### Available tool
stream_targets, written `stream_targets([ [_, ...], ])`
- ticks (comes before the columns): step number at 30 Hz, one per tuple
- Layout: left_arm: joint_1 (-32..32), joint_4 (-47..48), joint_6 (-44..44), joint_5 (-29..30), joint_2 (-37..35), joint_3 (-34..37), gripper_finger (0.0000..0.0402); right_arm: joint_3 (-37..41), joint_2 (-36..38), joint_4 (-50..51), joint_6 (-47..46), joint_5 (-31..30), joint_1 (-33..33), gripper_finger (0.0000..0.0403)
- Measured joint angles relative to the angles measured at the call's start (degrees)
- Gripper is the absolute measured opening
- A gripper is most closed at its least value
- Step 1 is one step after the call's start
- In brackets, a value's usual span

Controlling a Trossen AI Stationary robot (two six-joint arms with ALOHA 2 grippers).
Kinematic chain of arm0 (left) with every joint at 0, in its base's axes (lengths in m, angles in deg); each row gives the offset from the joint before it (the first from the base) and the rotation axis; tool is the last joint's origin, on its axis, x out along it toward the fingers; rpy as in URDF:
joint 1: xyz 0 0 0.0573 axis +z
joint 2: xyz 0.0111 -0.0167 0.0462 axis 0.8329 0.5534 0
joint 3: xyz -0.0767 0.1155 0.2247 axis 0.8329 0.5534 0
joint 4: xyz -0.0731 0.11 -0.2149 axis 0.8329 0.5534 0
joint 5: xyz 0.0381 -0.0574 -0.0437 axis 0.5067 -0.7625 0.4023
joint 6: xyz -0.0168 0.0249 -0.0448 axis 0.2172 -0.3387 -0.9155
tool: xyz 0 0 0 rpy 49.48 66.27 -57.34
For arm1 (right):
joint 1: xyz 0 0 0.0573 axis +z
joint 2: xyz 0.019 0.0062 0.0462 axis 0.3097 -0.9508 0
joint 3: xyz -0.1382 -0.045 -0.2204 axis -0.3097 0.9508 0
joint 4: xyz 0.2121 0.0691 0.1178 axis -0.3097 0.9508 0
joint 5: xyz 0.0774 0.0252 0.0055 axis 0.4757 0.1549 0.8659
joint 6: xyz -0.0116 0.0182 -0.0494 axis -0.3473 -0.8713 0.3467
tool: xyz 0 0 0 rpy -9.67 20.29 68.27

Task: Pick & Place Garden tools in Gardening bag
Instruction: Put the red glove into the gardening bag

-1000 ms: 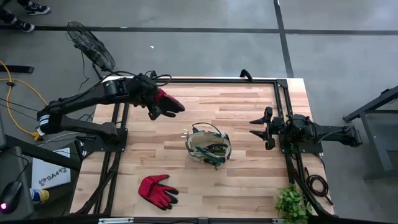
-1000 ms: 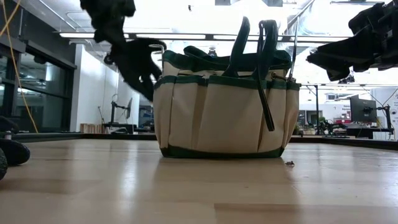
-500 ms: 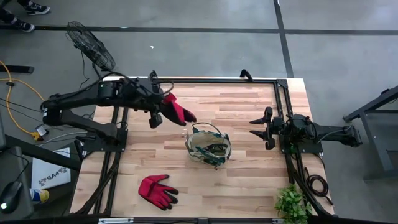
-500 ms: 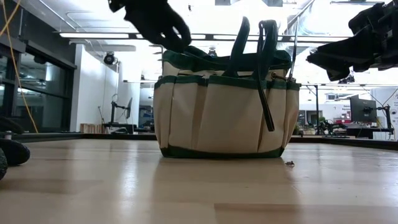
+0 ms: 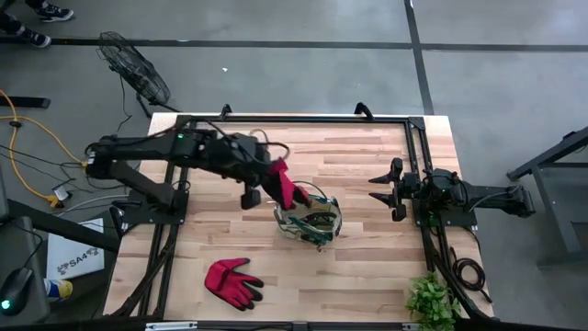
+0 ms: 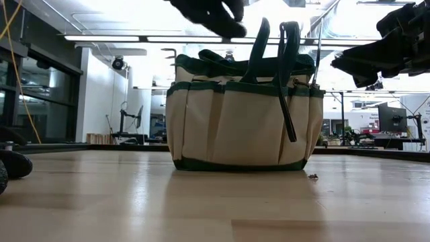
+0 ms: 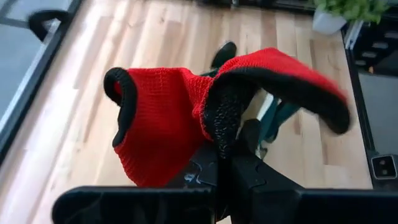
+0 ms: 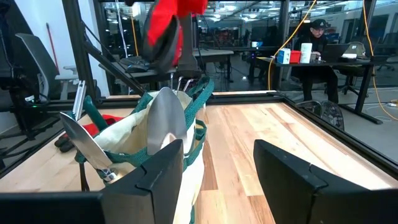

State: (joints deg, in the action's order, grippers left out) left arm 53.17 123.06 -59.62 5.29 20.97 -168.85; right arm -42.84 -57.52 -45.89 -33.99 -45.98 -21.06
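My left gripper (image 5: 273, 183) is shut on a black-and-red glove (image 5: 286, 186), held in the air over the left rim of the gardening bag (image 5: 310, 217). The glove also shows in the left wrist view (image 7: 168, 118) and at the top of the low view (image 6: 209, 12). The bag stands upright on the table (image 6: 242, 114) with silver trowel blades (image 8: 165, 121) sticking out of it. A red glove (image 5: 231, 280) lies flat on the table near its front left. My right gripper (image 5: 390, 193) is open and empty at the table's right side. My left gripper pinches the glove between its two fingers at a black-coated fold near the glove's middle (image 7: 222, 134). The glove's cuff (image 7: 122, 93) stands out to one side and its finger end (image 7: 311, 93) to the other. The glove is lifted clear, above the bag's rim.
A leafy green plant (image 5: 432, 299) stands at the table's front right corner. A black frame rail (image 5: 294, 118) runs round the table. A fan (image 5: 133, 69) stands on the floor beyond the far left corner. Bare wood lies between the bag and my right gripper.
My left gripper has carried the black-and-red glove from the table's far left toward the right and near side. It has gone from well left of the bag to over the bag's left rim. The glove has stayed clear of the table. My right arm has kept still.
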Motion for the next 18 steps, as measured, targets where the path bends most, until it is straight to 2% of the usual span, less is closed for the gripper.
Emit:
stream_targets([
  [7,-0.36,-0.11,-0.39,-1.41,6.49,-2.41,0.0000,-0.01,0.00,0.07,0.01,0.02,-0.01,0.0189],
  [18,-0.66,-1.62,-0.84,-1.31,12.74,-2.36,0.0000,-0.02,-0.16,0.17,0.01,0.09,-0.01,0.0189],
])
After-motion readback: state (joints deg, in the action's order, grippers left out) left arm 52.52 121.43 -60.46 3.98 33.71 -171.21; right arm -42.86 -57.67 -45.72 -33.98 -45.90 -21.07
